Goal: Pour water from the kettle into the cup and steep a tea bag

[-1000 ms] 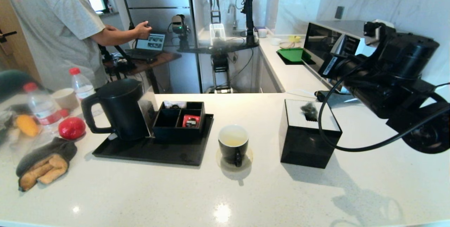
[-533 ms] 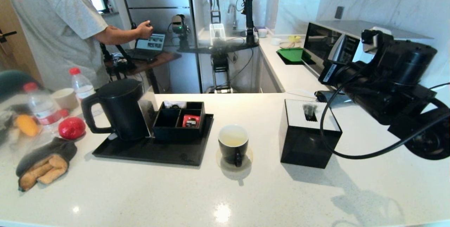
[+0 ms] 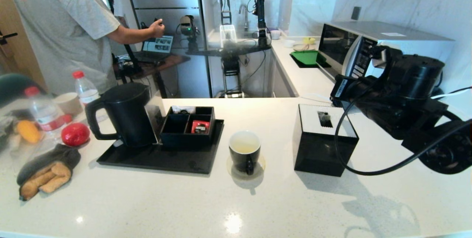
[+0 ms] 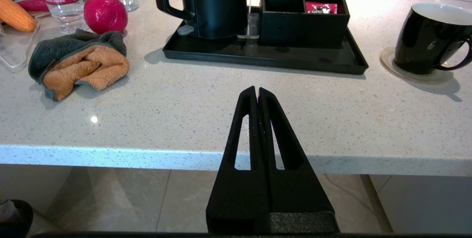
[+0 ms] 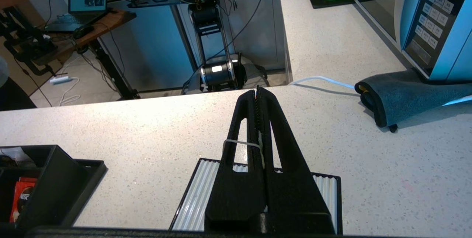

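- the right gripper (image 5: 257,91) is hanging above the black tissue box (image 3: 323,140), fingers pressed together on a thin white string (image 5: 239,142).
- the left gripper (image 4: 257,91) is idling, pinched closed, before the counter (image 4: 184,120).
- the kettle (image 3: 125,114) is sitting on the tray (image 3: 158,158); the cup (image 3: 244,151) is standing just right of the tray, holding pale water (image 3: 244,145).

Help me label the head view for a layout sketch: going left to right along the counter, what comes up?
Folded cloth → red fruit → kettle → compartment box → cup → black tissue box → right arm.
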`<state>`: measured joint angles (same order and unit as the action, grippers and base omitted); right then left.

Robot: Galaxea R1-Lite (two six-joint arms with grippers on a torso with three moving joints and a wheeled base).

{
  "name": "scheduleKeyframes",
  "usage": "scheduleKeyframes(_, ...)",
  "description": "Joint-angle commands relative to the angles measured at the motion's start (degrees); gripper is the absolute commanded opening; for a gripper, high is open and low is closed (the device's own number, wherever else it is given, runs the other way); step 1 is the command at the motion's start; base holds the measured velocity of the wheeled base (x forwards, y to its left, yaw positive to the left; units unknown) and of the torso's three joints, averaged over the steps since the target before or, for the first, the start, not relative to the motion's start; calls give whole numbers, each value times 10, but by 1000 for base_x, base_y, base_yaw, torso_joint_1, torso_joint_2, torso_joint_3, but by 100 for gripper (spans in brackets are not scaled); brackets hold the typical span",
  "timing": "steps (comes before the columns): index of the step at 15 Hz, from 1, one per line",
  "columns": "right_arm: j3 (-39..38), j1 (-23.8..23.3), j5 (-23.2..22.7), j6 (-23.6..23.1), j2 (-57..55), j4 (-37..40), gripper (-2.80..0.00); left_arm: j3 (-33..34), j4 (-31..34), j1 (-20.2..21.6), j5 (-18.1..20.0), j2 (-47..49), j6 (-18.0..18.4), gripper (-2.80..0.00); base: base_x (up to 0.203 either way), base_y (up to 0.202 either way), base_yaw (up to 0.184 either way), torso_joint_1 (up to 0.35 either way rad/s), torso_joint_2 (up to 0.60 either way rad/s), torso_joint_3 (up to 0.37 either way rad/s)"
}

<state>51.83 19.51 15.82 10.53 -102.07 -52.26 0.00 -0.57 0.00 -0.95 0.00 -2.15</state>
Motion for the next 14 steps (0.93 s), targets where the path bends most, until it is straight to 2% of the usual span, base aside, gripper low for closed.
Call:
scheduleKeyframes(1,1,1,1,1,-2,-3,-280,0,0,0,0,0,-1,-280,0,0,0,0,0,0)
scheduleKeyframes(14,-4,1,-10,-1,-6,3,-280,0,0,-1,0,0,-1,-280,0,0,0,0,0,0)
